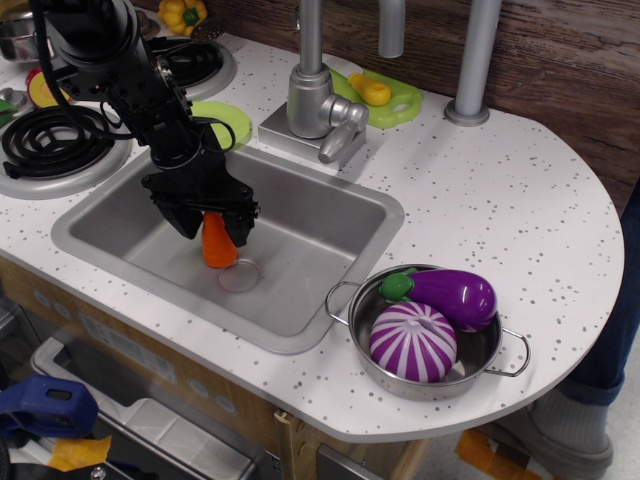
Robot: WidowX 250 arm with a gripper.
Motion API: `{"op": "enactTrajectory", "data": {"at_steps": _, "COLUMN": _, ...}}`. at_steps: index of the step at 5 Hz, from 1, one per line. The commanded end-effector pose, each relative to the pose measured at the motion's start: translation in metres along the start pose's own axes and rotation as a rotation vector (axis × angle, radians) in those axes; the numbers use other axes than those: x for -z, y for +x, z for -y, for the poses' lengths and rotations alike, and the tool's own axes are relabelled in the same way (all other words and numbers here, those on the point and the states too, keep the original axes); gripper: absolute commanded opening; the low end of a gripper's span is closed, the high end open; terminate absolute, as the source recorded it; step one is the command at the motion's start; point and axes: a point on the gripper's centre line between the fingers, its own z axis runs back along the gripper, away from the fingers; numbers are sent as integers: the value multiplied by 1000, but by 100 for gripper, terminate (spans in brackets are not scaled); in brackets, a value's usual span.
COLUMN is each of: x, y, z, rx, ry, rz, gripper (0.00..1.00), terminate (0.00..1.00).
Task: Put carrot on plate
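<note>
The carrot (218,253) is a small orange ridged cone standing upright on the floor of the steel sink (330,225), near the drain. My gripper (212,230) is down inside the sink with its two black fingers on either side of the carrot's top; the jaws are open and hide the tip. The lime-green plate (234,120) lies on the counter just behind the sink's back left edge, partly hidden by my arm.
A faucet (318,105) stands behind the sink. A green board with a yellow toy (398,100) lies behind it. A steel pot (346,300) at the sink's front right holds a purple eggplant (452,296) and a striped purple toy (413,341). A stove burner (55,135) is at the left.
</note>
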Motion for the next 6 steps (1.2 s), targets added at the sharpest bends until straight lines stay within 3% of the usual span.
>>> {"op": "enactTrajectory", "data": {"at_steps": 1, "x": -32, "y": 17, "z": 2, "rx": 6, "ry": 56, "rz": 19, "gripper": 0, "terminate": 0}}
{"op": "enactTrajectory", "data": {"at_steps": 2, "x": -57, "y": 23, "z": 3, "rx": 31, "ry": 143, "rz": 17, "gripper": 0, "terminate": 0}}
{"op": "enactTrajectory", "data": {"at_steps": 4, "x": -128, "y": 61, "z": -10, "rx": 115, "ry": 271, "rz": -43, "gripper": 0, "terminate": 0}}
{"op": "enactTrajectory", "data": {"at_steps": 5, "x": -141, "y": 75, "z": -21, "rx": 154, "ry": 328, "rz": -14, "gripper": 0, "terminate": 0}}
{"op": "enactTrajectory", "data": {"at_steps": 6, "x": -138, "y": 90, "z": -33, "rx": 220, "ry": 338, "rz": 24, "gripper": 0, "terminate": 0}}
